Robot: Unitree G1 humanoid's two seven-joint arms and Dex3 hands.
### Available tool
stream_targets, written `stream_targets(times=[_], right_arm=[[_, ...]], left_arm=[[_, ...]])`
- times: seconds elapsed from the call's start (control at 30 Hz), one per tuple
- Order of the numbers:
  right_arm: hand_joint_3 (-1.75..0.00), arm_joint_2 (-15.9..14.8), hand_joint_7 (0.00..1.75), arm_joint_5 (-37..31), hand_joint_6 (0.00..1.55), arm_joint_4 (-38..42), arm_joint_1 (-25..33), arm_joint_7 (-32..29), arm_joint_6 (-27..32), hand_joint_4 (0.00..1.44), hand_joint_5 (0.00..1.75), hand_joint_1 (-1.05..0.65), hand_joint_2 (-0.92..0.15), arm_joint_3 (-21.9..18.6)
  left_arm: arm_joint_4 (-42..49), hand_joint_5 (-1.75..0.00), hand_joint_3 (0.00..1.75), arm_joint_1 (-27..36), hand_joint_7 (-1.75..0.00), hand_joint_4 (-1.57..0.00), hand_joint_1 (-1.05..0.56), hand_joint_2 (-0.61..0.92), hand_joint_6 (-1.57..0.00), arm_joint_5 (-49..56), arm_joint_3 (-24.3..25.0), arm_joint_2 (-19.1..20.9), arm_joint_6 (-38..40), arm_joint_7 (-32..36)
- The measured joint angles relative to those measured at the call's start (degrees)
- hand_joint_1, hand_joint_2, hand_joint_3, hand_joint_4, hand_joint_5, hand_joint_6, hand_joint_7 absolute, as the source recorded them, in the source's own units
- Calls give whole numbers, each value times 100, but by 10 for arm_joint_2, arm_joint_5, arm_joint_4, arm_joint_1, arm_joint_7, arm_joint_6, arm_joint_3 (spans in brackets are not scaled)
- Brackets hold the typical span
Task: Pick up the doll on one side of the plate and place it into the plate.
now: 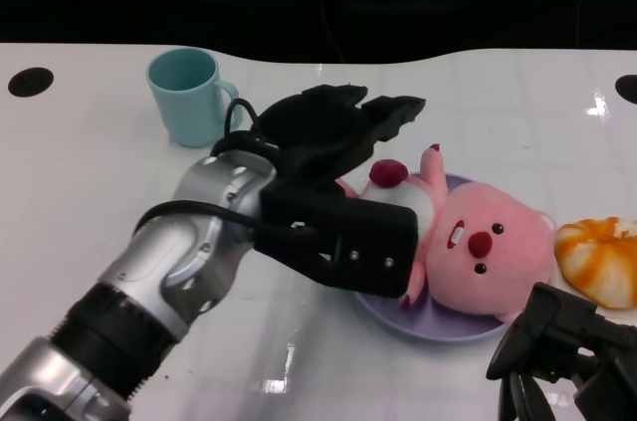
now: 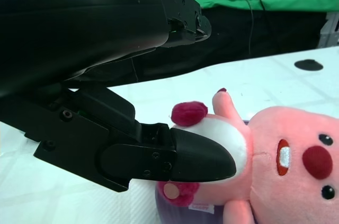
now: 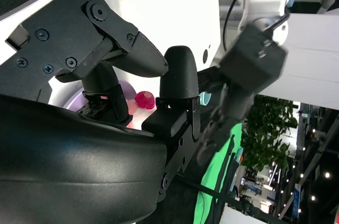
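a: start at the left hand (image 1: 343, 157). what is it doing?

b: its fingers (image 1: 383, 112) are spread wide and arch over the near end of the doll (image 1: 468, 247). in the left wrist view one lower finger (image 2: 201, 155) lies along the white belly. i see nothing pinched; whether that finger presses the plush or only hovers against it, i cannot tell.

a: and the doll itself?

b: right under and just beyond the hand, lying on its back on the purple plate (image 1: 383, 316), head pointing away from the hand toward the bread roll (image 1: 602, 257). it looks as if the placing is mostly done.

a: so what could spoil it?

b: the hand sits so close that a finger could catch the plush if it lifts out, and drag the doll back over the rim. the head already overhangs the far edge, so a small tug might tip it off toward the roll.

a: anything else nearby?

b: the teal mug (image 1: 189, 98) stands behind the hand, near the wrist cable; a wide swing back could knock it.

a: the right hand (image 1: 562, 351)?

b: well above the table, beside the plate's edge, apart from the doll, fingers closed together and holding nothing. a move inward would pass over the plate.
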Motion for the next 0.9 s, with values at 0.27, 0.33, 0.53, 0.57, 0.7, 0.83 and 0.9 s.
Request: stream_targets(times=[0.27,0.33,0.53,0.57,0.7,0.83,0.9], right_arm=[[-145,-1,155,1,59,0,0,0,1,69,175,-16,-42,-1],[-146,-1,155,1,59,0,-1,1,1,69,175,-16,-42,-1],[-147,-1,155,1,59,2,-4,2,1,69,175,-16,-41,-2],[-147,-1,155,1,58,2,-3,2,1,69,175,-17,-41,-3],[-147,-1,155,1,58,2,-5,2,1,69,175,-17,-41,-4],[-147,-1,155,3,58,2,-4,3,2,69,175,-17,-41,-6],[-147,-1,156,4,58,2,-4,3,3,69,175,-17,-41,-7]], left_arm=[[-61,-14,33,50,-6,-11,-92,92,-15,-38,43,46,-41,-11],[-74,-16,31,63,-7,-13,-91,92,-17,-49,56,57,-54,-11],[-92,-26,25,110,-11,-22,-85,92,-31,-77,95,78,-104,-4],[-92,-27,24,120,-12,-22,-85,92,-33,-87,102,80,-114,2],[-93,-30,24,132,-12,-25,-83,92,-36,-92,118,81,-131,4],[-104,-53,28,187,-13,-32,-74,92,-48,-176,160,82,-189,8],[-103,-63,27,215,-13,-34,-71,92,-52,-209,174,82,-210,8]])
